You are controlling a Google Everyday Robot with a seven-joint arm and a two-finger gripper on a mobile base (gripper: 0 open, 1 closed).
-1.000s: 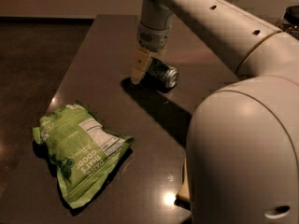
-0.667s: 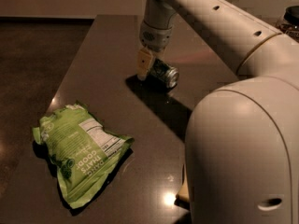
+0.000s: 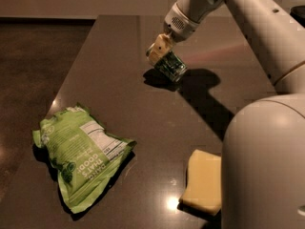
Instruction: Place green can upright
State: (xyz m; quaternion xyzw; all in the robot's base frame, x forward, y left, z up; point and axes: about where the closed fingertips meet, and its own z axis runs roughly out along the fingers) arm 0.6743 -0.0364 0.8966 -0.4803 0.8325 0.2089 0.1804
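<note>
A dark brown desk (image 3: 109, 80) seen from above, with a white robot arm (image 3: 248, 18) reaching in from the upper right. At the arm's tip, near the far middle of the desk, the gripper (image 3: 161, 56) is clenched on the green can (image 3: 172, 67), its cream-coloured fingers (image 3: 157, 48) pressing against the can's upper part. The can is tilted, neither lying flat nor upright, with a dark shadow directly beneath it; whether its lower end touches the desk cannot be told. Well apart from it, at the near left, lies a flat light-green snack bag (image 3: 78, 161), and at the near right a pale yellow block (image 3: 202, 180) sits just beside the robot's rounded white body (image 3: 267, 166). The can is probably light, with thin metal walls that are stiff enough to hold but could dent under a hard squeeze, and its smooth, round side looks slippery. The safest hold seems to be across the middle of the side wall, leaving the flat base free to settle squarely on the desk.
</note>
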